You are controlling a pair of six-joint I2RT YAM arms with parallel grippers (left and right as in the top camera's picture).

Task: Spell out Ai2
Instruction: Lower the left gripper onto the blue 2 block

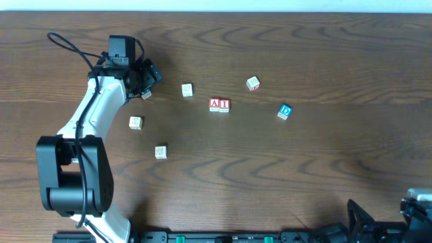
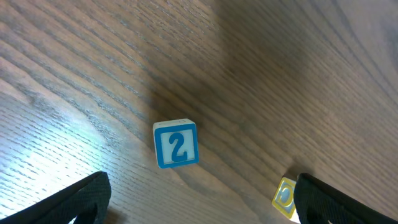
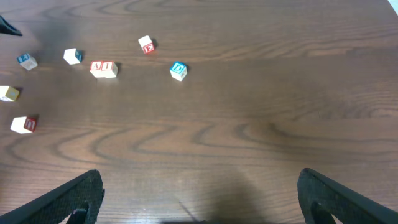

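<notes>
Across table (image 1: 304, 169): A (image 1: 214, 104), I (image 1: 224, 104), 2 (image 2: 176, 144), five other cubes (image 1: 187, 89).

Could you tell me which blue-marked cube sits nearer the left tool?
The "2" cube, just ahead of the left tool; the "D" cube lies far off.

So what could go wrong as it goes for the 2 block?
The left gripper is open near the 2 cube, which sits slightly turned to the fingers, so it might twist or slip on closing. A yellow-faced cube lies right by one finger and could get bumped. The A cube and I cube touch, so setting the 2 beside them might knock them askew.
</notes>
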